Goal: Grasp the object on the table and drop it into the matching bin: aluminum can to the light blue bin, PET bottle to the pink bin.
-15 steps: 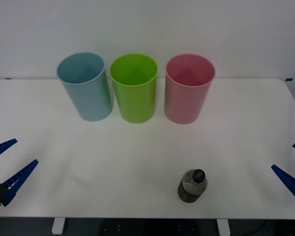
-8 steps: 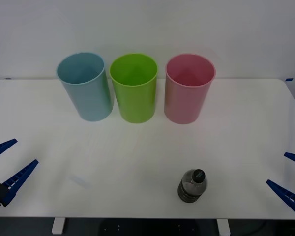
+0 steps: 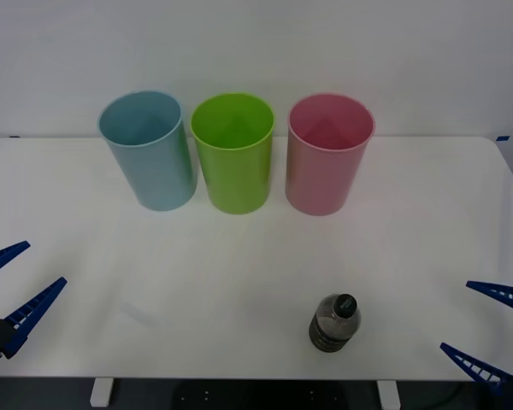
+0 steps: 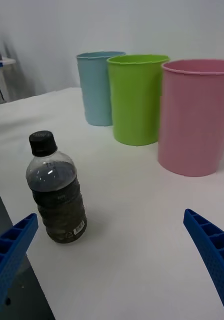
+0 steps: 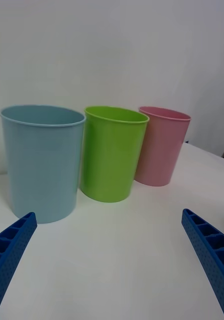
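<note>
From my front camera, one PET bottle (image 3: 333, 322) stands upright near the white tabletop's (image 3: 410, 222) front edge, with open surface all round it. Three bins line the back: light blue bin (image 3: 150, 151), lime green bin (image 3: 233, 154), pink bin (image 3: 327, 155). My left gripper (image 3: 13, 286) and right gripper (image 3: 487, 329) sit low at the side edges, jaws spread wide, holding nothing.

My right wrist camera faces the bottle (image 4: 55, 187).

My left wrist camera faces the bins.
</note>
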`<state>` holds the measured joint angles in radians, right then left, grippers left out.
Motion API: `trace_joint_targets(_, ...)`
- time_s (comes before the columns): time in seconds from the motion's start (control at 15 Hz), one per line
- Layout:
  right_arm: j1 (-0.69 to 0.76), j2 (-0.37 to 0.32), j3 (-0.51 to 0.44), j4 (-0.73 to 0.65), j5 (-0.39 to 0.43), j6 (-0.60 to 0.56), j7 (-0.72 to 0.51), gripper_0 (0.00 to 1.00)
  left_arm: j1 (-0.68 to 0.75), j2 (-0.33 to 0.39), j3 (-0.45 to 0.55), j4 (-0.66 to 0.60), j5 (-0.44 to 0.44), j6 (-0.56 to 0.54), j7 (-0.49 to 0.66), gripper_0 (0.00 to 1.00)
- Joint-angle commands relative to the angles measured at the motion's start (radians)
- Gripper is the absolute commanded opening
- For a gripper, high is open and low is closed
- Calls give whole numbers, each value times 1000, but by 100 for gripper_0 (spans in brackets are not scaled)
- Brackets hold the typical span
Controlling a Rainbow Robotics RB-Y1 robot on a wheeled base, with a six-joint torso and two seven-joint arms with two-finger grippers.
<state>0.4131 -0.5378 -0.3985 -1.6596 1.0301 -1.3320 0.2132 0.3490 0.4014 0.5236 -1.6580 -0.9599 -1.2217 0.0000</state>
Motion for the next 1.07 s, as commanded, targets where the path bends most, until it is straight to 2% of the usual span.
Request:
trace_joint_targets(0.07, -4, -7, 32, 1, 19, 0, 54, 100, 0, 0, 0, 0, 0, 0, 0, 100)
trace_joint_targets(0.27, -42, -14, 70, 67, 21, -21, 66, 100, 0, 0, 0, 0, 0, 0, 0, 100)
trace_joint_targets(0.47, -114, -4, 86, 138, 82, -59, 83, 100, 0, 0, 0, 0, 0, 0, 0, 100)
trace_joint_targets(1.07, -234, 19, 201, 284, 94, -59, 146, 100, 0, 0, 0, 0, 0, 0, 0, 100)
